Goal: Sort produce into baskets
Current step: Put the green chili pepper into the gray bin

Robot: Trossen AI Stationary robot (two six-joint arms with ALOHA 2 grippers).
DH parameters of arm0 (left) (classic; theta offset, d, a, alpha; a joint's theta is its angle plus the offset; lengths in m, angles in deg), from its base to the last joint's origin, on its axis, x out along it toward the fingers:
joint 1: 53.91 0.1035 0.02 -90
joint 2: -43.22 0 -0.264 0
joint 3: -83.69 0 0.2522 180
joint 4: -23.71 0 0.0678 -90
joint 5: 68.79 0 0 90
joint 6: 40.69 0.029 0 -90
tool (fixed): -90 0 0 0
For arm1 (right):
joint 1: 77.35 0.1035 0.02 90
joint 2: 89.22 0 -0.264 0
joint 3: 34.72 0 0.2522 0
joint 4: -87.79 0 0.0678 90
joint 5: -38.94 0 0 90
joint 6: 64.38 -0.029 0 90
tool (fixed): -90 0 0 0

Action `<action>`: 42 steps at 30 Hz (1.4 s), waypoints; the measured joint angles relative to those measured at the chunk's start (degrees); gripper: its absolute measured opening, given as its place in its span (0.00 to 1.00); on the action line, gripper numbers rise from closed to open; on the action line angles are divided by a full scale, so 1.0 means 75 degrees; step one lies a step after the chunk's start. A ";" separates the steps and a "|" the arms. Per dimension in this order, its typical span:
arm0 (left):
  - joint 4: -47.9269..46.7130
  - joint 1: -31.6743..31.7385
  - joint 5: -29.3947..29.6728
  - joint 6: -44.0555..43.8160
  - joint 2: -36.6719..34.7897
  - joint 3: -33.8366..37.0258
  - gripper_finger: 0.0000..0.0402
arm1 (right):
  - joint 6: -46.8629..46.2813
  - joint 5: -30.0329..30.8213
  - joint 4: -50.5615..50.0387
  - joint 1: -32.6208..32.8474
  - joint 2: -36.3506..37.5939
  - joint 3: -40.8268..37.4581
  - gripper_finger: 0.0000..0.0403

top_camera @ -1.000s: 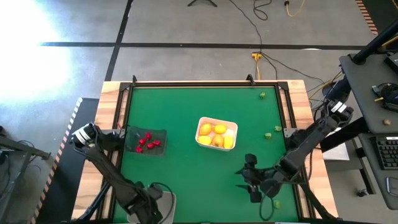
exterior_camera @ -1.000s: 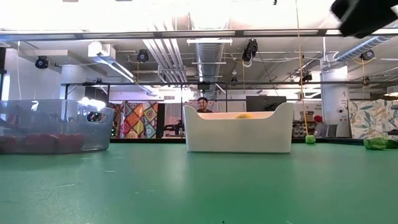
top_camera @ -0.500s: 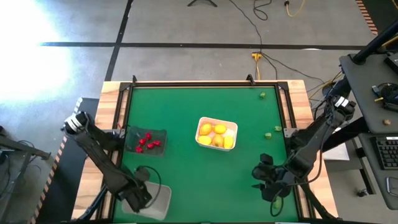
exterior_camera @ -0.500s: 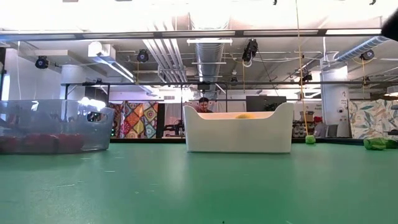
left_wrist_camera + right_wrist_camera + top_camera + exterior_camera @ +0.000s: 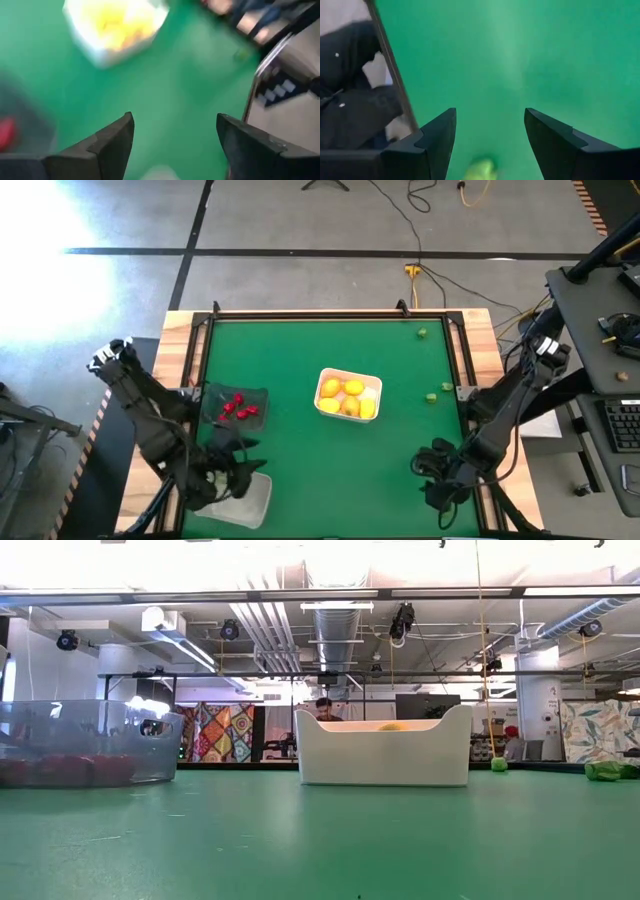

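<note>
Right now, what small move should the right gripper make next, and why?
Probably lower the right gripper onto the small green piece and close. Its fingers stand open with nothing between them, and the piece lies loose on the green table just ahead, outside any basket.

Yellow rounds (image 5: 346, 398) in white tub (image 5: 374, 385)

Lemons (image 5: 345, 397) in middle tub (image 5: 374, 385) (mid-table)
</note>
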 joint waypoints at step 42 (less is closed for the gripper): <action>1.2950 0.1930 -0.3164 1.0819 0.3244 0.1201 0.64 | -0.7619 -0.4212 0.1900 0.0345 -0.2637 0.0003 0.45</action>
